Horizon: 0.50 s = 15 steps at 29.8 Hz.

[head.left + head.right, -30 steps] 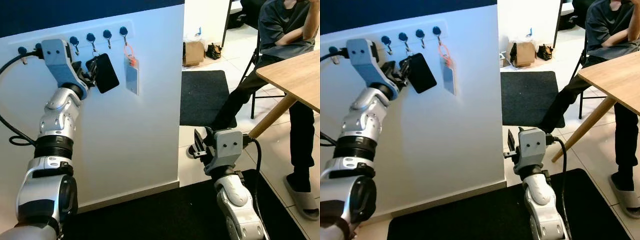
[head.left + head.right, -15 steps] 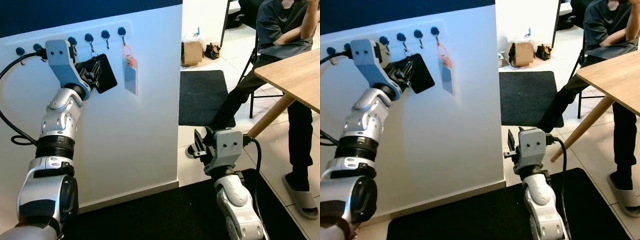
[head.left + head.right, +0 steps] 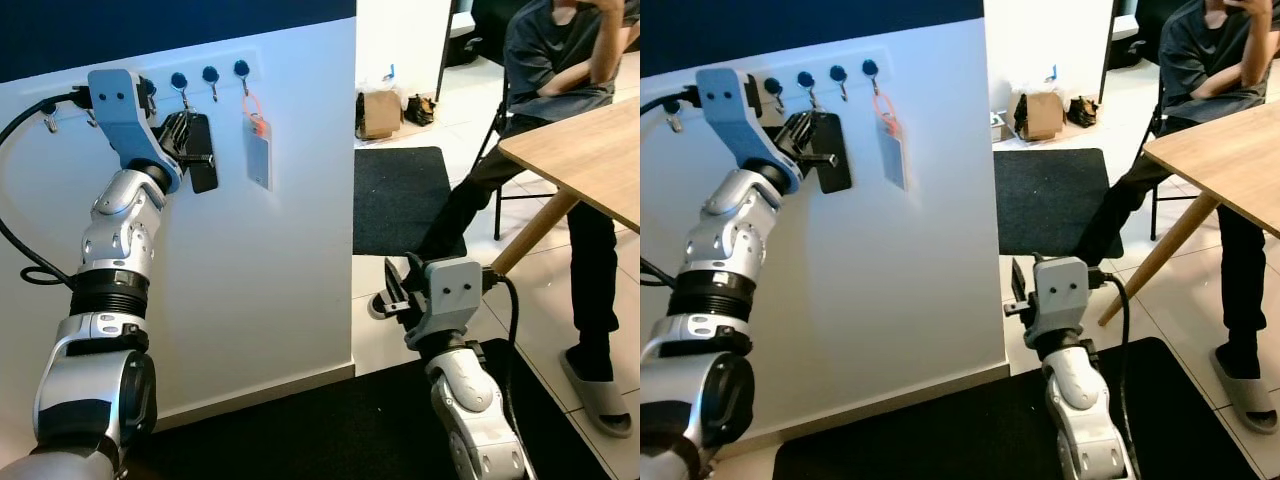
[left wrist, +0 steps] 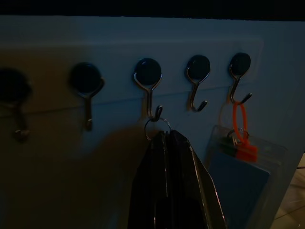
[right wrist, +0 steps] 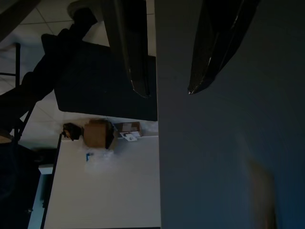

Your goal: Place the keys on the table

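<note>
The keys are a black fob [image 3: 201,152] on a metal ring [image 4: 157,125] that hangs from a hook [image 4: 148,76] in the row on the white wall. My left gripper [image 3: 178,130] is raised at that hook. Its fingers [image 4: 164,157] are pressed together on the fob just below the ring. The fob hangs straight down against the wall. The wooden table [image 3: 590,150] stands to the right, well away from the hooks. My right gripper [image 3: 398,290] hangs low beside the wall's corner, with its fingers [image 5: 131,52] apart and nothing between them.
A clear badge holder on an orange loop [image 3: 259,150] hangs from the second hook to the right of the keys. A person [image 3: 560,70] sits on a chair at the table, legs stretched towards a black mat [image 3: 400,200]. A cardboard box [image 3: 377,112] sits further back. A dark rug [image 3: 330,430] lies at my feet.
My left gripper has swung the black fob from a tilt out to the right into a straight-down hang close to the wall. The right arm has not moved.
</note>
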### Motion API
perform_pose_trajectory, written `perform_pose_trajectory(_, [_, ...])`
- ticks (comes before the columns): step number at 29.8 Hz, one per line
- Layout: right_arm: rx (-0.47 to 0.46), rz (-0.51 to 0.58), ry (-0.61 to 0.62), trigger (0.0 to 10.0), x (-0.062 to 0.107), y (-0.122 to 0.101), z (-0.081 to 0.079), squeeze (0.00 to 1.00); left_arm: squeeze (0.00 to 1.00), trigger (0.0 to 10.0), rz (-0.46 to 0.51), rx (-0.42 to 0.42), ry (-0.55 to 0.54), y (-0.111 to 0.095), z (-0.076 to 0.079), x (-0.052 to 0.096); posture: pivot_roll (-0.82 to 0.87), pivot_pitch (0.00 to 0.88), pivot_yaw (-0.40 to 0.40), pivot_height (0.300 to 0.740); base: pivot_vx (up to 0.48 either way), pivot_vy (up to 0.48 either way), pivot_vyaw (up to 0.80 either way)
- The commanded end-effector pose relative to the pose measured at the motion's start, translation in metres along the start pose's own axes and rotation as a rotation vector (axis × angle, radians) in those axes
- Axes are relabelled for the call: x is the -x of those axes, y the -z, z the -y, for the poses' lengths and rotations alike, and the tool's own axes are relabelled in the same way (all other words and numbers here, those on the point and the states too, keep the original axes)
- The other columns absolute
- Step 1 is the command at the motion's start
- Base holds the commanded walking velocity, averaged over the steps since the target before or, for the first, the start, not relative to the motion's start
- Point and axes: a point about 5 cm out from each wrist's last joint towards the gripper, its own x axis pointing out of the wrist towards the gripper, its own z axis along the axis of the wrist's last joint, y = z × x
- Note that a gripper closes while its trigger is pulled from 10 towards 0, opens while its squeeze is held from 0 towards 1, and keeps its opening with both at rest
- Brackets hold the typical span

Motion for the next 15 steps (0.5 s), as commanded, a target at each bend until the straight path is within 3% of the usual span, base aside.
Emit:
perform_pose_trajectory(1, [-0.011, -0.021, -0.013, 10.0, 0.002, 0.005, -0.004, 0.0, 0.0, 3.0, 0.0, 0.02, 0.012, 0.0, 0.0, 0.003, 0.02, 0.242, 0.122, 0.74, 0.0, 0.0, 0.0])
perform_pose_trajectory(2, [-0.01, -0.021, -0.013, 10.0, 0.002, 0.005, -0.004, 0.0, 0.0, 10.0, 0.004, 0.027, 0.038, -0.002, 0.004, 0.003, 0.02, 0.242, 0.122, 0.74, 0.0, 0.0, 0.0])
perform_pose_trajectory(9, [-0.01, -0.019, -0.015, 10.0, 0.001, 0.005, -0.005, 0.0, 0.0, 10.0, -0.006, 0.011, 0.077, -0.005, 0.016, 0.002, 0.02, 0.235, 0.122, 0.74, 0.0, 0.0, 0.0])
perform_pose_trajectory(15, [-0.012, -0.018, -0.017, 10.0, 0.0, 0.005, -0.006, 0.0, 0.0, 10.0, -0.034, -0.077, 0.051, -0.004, 0.021, -0.003, 0.02, 0.232, 0.126, 0.74, 0.0, 0.0, 0.0])
